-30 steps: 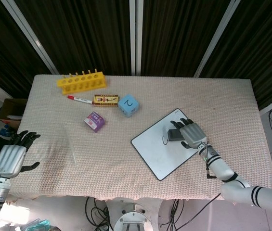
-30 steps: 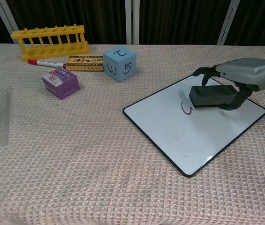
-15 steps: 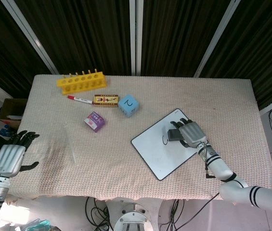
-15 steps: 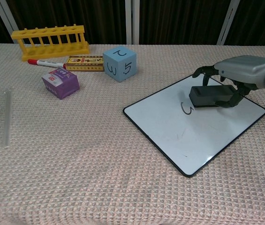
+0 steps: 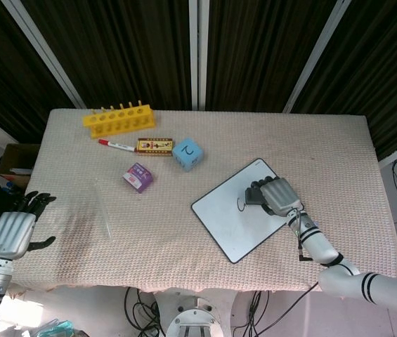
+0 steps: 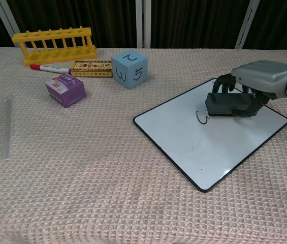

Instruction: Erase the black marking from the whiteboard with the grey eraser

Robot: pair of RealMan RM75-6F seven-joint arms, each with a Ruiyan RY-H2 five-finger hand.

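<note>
A whiteboard [image 6: 204, 145] [image 5: 226, 221] lies tilted on the right part of the table, with a small black marking [image 6: 201, 117] [image 5: 240, 204] near its middle. My right hand [image 6: 257, 81] [image 5: 277, 196] grips the grey eraser [image 6: 227, 103] [image 5: 252, 197], which rests on the board just right of the marking. My left hand [image 5: 13, 228] hangs off the table's left edge with fingers apart, holding nothing; the chest view does not show it.
A yellow rack [image 6: 52, 44], a red marker [image 6: 49, 67], a flat printed box [image 6: 91, 68], a blue cube [image 6: 129, 68] and a purple box [image 6: 65, 89] stand at the back left. A clear tube [image 6: 7, 128] lies at the left.
My right hand's fingers have curled tighter round the eraser and left it almost where it was. The left hand has barely moved.
</note>
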